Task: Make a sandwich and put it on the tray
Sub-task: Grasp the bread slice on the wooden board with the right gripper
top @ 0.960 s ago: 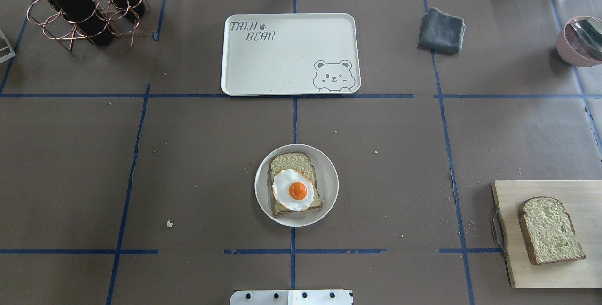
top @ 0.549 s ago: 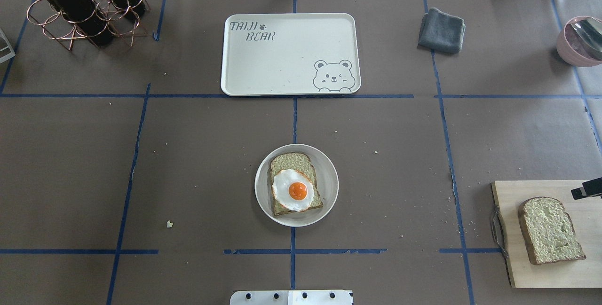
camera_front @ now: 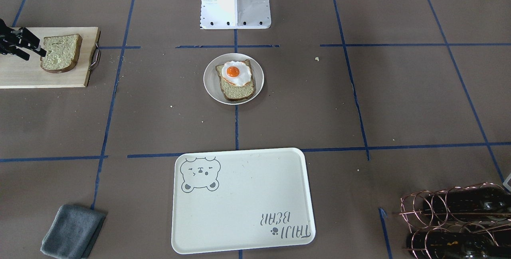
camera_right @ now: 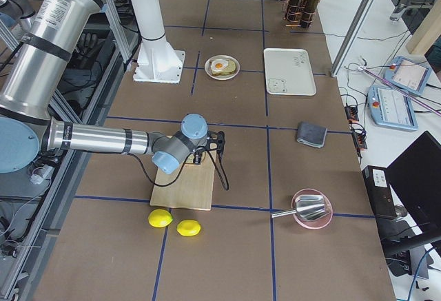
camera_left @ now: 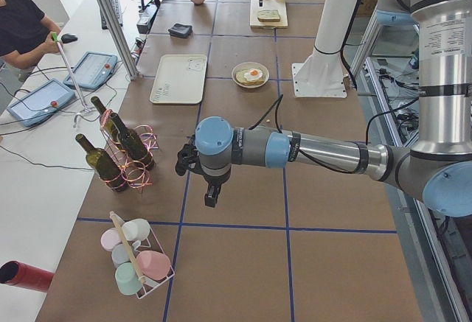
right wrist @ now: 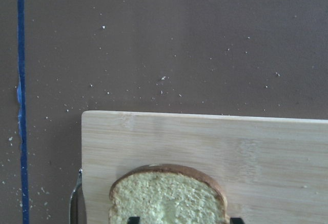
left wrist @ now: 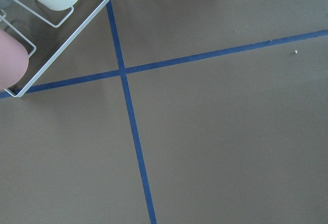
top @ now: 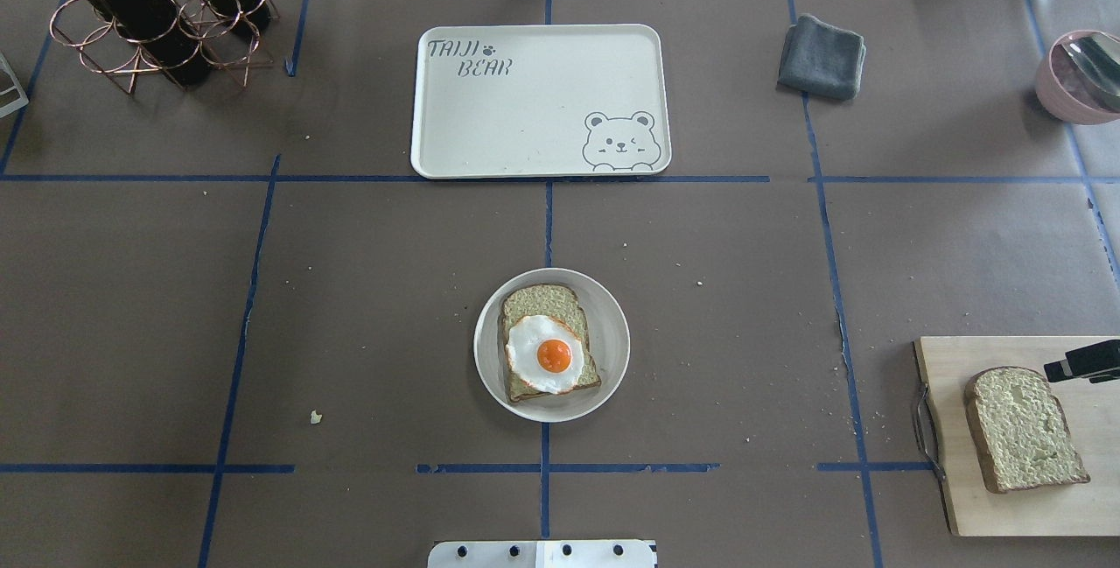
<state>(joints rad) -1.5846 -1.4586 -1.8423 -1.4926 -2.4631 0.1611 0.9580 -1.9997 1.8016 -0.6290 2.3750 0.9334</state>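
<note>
Right gripper (top: 1069, 365) further in over board (top: 962, 507) than 0.5 s back; jaws apart, empty, just beside loose slice (top: 1024, 428). Left gripper (camera_left: 210, 189) far off, empty, jaw state unclear. Egg (top: 547, 356) on other slice (top: 542, 301), on plate (top: 612, 323); tray (top: 525, 122) well apart. Step: fetch slice 2. Next: descend, straddle crust, pinch.

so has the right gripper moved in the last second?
Yes. The right gripper came in from the view's right edge, over the wooden board, toward the bread slice.
</note>
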